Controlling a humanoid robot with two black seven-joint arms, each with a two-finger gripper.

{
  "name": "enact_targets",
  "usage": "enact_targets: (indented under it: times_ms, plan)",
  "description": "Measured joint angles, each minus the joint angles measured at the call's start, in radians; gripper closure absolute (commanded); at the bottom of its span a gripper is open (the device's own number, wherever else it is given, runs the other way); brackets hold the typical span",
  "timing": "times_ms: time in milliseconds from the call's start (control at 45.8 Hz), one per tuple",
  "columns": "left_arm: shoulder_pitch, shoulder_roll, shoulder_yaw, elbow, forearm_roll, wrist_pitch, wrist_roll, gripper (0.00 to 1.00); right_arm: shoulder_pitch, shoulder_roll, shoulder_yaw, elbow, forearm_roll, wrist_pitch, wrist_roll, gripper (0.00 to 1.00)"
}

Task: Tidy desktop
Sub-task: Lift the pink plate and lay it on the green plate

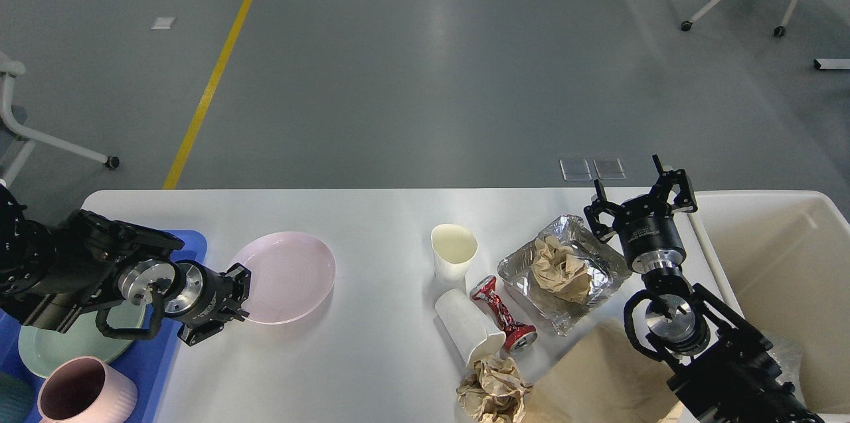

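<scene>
Desktop (372, 356), white, filling the lower frame.
Cream bin (790, 277) at 4 o'clock; blue tray (192, 244) at 8; foil tray (564, 273) with crumpled paper; pink plate (289, 277), rim clamped by left gripper (240, 293); right gripper (641, 200), fingers apart, empty.

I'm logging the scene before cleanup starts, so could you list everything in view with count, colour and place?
desktop: 1, white, spans the foreground
plate: 1, pink, left of centre
tray: 1, blue, far left
green plate: 1, in tray
mug: 1, pink, in tray
paper cups: 2, white, one upright, one lying
can: 1, red, crushed
foil container: 1, silver, holds crumpled paper
paper wad: 1, brown, front edge
bin: 1, cream, right
left pincer: black, at pink plate's rim
right pincer: black, open, beyond foil
</scene>
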State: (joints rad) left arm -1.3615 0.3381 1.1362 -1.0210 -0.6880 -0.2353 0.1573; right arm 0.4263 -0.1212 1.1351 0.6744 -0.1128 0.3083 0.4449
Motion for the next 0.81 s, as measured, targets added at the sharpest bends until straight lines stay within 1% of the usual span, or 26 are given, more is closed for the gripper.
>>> enact_targets:
  times_ms: [109, 197, 350, 459, 481, 546, 677, 743, 765, 809]
  plan:
    - [-0.080, 0.011, 0.041, -0.076, 0.004, -0.007, -0.002, 1.00, 0.000, 0.000, 0.000, -0.001, -0.001, 0.000, 0.000, 0.00]
    - [-0.167, 0.025, 0.081, -0.149, 0.005, -0.021, -0.010, 1.00, 0.000, 0.000, 0.000, -0.001, -0.001, 0.000, 0.000, 0.00]
    - [-0.329, 0.057, 0.157, -0.257, 0.005, -0.098, -0.014, 1.00, 0.000, 0.000, 0.000, -0.002, -0.001, 0.000, 0.000, 0.00]
    - [-0.473, 0.078, 0.229, -0.344, 0.007, -0.160, -0.024, 1.00, 0.000, 0.000, 0.000, -0.003, -0.001, 0.000, 0.000, 0.00]
    - [-0.521, 0.082, 0.254, -0.374, 0.009, -0.179, -0.029, 1.00, 0.000, 0.000, 0.000, -0.004, -0.001, 0.000, 0.000, 0.00]
    - [-0.600, 0.083, 0.297, -0.417, 0.019, -0.207, -0.041, 1.00, 0.000, 0.000, 0.000, -0.004, -0.001, 0.000, 0.000, 0.00]
    - [-0.793, 0.079, 0.389, -0.507, 0.061, -0.269, -0.068, 1.00, 0.000, 0.000, 0.000, -0.004, -0.001, 0.000, 0.000, 0.00]
    - [-0.896, 0.075, 0.428, -0.549, 0.094, -0.311, -0.072, 1.00, 0.000, 0.000, 0.000, -0.004, -0.001, 0.000, 0.000, 0.00]
    - [-0.957, 0.070, 0.450, -0.573, 0.110, -0.337, -0.074, 1.00, 0.000, 0.000, 0.000, -0.004, -0.001, 0.000, 0.000, 0.00]
    - [-1.019, 0.059, 0.475, -0.598, 0.122, -0.368, -0.075, 1.00, 0.000, 0.000, 0.000, -0.004, -0.001, 0.000, 0.000, 0.00]
